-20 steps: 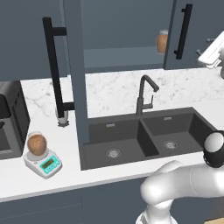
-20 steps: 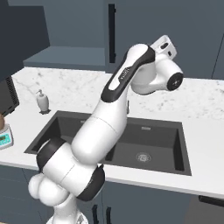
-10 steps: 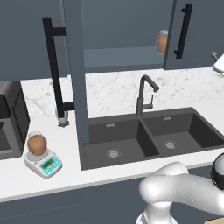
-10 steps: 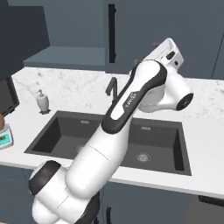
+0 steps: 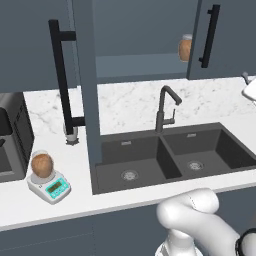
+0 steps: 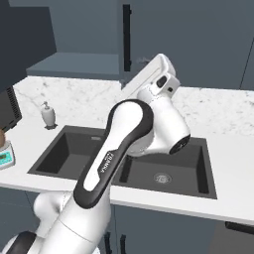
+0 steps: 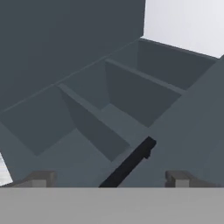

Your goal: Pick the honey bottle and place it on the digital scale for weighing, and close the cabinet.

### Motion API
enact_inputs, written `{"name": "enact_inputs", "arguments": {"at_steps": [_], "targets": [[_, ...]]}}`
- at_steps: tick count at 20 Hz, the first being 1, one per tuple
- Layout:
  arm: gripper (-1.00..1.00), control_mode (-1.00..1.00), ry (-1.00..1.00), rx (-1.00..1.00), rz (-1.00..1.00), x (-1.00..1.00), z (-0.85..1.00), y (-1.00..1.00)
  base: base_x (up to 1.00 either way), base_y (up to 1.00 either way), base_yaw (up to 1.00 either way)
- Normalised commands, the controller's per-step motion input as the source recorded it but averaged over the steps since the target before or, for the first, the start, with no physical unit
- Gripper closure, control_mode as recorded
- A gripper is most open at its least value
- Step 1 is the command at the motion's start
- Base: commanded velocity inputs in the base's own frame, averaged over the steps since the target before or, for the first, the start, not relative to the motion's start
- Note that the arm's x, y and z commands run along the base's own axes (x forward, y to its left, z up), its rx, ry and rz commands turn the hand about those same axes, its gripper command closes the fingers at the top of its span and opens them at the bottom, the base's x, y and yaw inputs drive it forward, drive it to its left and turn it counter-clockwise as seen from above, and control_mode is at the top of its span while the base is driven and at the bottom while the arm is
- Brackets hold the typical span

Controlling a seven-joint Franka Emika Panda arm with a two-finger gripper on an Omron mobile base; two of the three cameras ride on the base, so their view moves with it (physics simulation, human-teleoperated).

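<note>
The amber honey bottle [image 5: 41,165] stands upright on the plate of the small white digital scale [image 5: 50,186], on the counter at the left. The scale [image 6: 5,157] also peeks in at the left edge of the right base view. The cabinet [image 5: 140,55] is open: its left door [image 5: 84,80] juts out edge-on, and the right door [image 5: 222,35] is closed. A look-alike jar [image 5: 185,47] sits on the inner shelf. My gripper [image 7: 109,179] is open and empty, with the black bar handle [image 7: 129,164] ahead between its fingertips. The gripper [image 6: 142,60] hangs beside the door handle [image 6: 126,34].
A dark double sink [image 5: 165,155] with a black faucet [image 5: 165,107] lies under the cabinet. A white soap dispenser [image 6: 48,115] stands at the sink's left. A large black appliance [image 5: 12,140] sits by the scale. My arm [image 6: 119,144] arches over the sink.
The arm has swung over the sink and the hand has turned toward the right cabinet door and its handle. Honey bottle, scale and doors have not moved.
</note>
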Motion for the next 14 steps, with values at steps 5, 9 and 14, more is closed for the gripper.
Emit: {"name": "enact_inputs", "arguments": {"at_steps": [5,9,14], "targets": [[-1.00,-1.00,-0.10,0.05,0.00,-0.23,-0.34,0.95,0.00,0.00,0.00],[-1.00,-1.00,-0.06,0.15,0.00,-0.13,-0.57,0.78,0.00,0.00,0.00],[-1.00,-1.00,-0.04,0.16,0.00,-0.18,-0.51,0.66,0.00,0.00,0.00]]}}
